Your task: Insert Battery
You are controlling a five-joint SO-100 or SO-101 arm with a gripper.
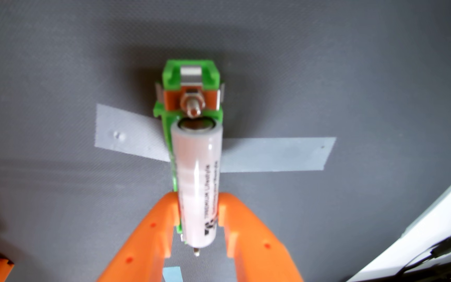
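Between the orange pincer's (197, 206) tips, a white battery (197, 184) over the green holder (192, 78).

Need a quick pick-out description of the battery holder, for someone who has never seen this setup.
On the dark grey mat, find the pale grey tape strips crossing mid-frame. The battery holder sits where they meet, partly under the white battery. It is the only bright green part, with a steel bolt at its far end.
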